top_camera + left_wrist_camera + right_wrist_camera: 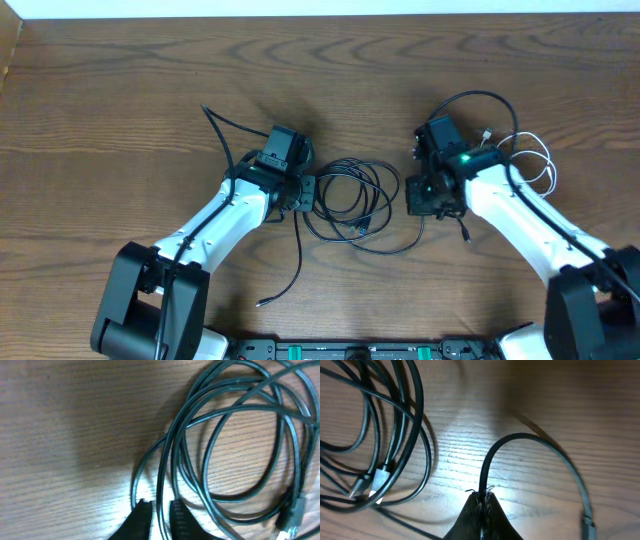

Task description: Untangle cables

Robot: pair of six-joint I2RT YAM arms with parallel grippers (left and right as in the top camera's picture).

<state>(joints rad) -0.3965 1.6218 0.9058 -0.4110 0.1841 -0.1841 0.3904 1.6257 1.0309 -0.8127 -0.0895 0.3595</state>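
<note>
In wrist view only, the right gripper (482,494) is seen clamped on an arched black cable (520,436). A strand at 9 o'clock of the cable coil (355,205) is straddled by the left gripper (160,512); grip unclear.

The table (120,120) is brown wood with a marked grain, matt, taking a pale sheen where the wrist lights fall. The black cables (355,200) at mid-frame have a smooth, faintly glossy, plastic-looking sheath; the white cable (548,165) at the right looks alike. At lower left of the right wrist view, plug ends (372,482) show silvery metal. The arm shells (225,220) are smooth white plastic, slightly glossy.
</note>
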